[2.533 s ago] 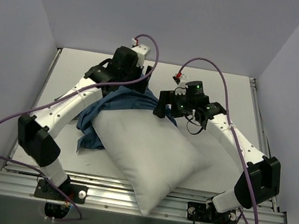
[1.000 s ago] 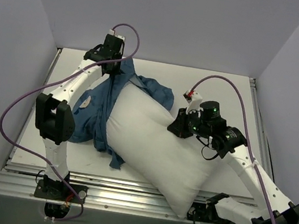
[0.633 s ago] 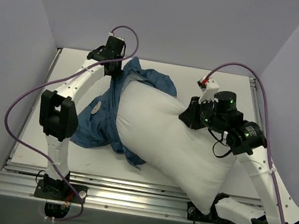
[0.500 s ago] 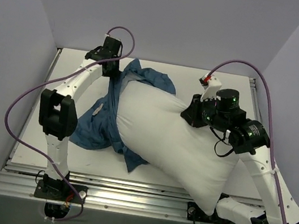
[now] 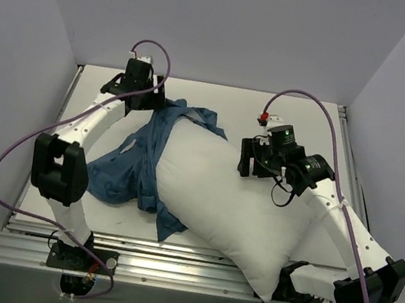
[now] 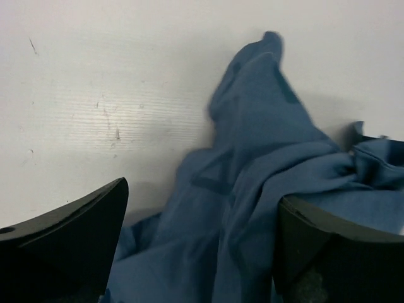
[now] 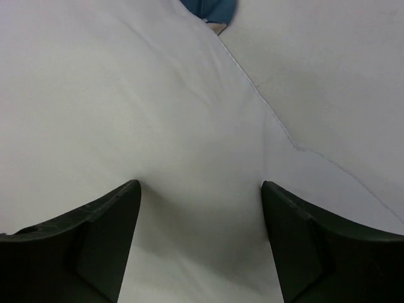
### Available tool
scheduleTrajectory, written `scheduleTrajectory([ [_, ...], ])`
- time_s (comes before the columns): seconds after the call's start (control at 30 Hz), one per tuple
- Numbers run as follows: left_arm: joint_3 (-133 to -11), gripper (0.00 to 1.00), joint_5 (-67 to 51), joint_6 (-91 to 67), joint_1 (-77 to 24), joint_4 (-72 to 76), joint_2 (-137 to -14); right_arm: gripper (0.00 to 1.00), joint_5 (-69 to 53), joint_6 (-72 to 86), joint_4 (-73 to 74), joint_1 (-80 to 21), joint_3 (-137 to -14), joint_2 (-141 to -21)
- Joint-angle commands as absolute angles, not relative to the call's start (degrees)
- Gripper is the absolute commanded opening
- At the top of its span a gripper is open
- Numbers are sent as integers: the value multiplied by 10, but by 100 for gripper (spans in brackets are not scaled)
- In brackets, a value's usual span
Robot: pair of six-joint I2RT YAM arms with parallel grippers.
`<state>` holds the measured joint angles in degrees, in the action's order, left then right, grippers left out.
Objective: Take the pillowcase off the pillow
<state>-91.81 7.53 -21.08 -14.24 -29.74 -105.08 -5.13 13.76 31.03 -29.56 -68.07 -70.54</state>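
Observation:
The white pillow (image 5: 226, 194) lies diagonally across the table, its near corner over the front edge. The dark blue pillowcase (image 5: 126, 166) is bunched along the pillow's left end and spreads out to the left. My left gripper (image 5: 151, 102) is at the case's far end. In the left wrist view the left gripper (image 6: 202, 192) is open, its jaws wide apart, with blue pillowcase fabric (image 6: 265, 158) between them. My right gripper (image 5: 244, 166) is on the pillow's far right side. In the right wrist view the right gripper (image 7: 199, 184) is open, its fingertips pressed into the pillow (image 7: 126, 95).
The white table (image 5: 301, 121) is walled by grey panels on three sides. A metal rail (image 5: 167, 270) runs along the front edge. Purple cables (image 5: 9, 166) loop off both arms.
The pillow has shifted towards the left and the front edge. The pillowcase has slid further left off it. My left wrist moved left; my right gripper moved right along the pillow.

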Motion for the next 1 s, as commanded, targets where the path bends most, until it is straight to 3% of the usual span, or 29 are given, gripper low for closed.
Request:
scheduleTrajectory([
  [0.0, -901, 94, 112, -236, -174, -237, -918, 73, 36, 125, 296, -329, -730, -711],
  [0.17, -828, 97, 147, -261, -197, -288, -805, 86, 105, 84, 275, -434, -762, -731],
  [0.4, -659, 97, 88, -289, -217, -316, -659, 91, 105, 28, 224, -551, -754, -753],
  [0.57, -557, 98, -20, -314, -222, -275, -623, 96, 88, 9, 204, -596, -744, -802],
  [0.8, -501, 100, -41, -314, -223, -221, -631, 100, 131, 9, 127, -613, -679, -866],
  [0.9, -494, 90, -26, -309, -223, -217, -646, 100, 171, 20, 144, -613, -676, -910],
  [0.93, -491, 83, -10, -311, -222, -214, -649, 100, 180, 22, 148, -612, -676, -930],
  [0.97, -489, 77, -5, -312, -221, -210, -651, 93, 188, 24, 157, -612, -675, -938],
])
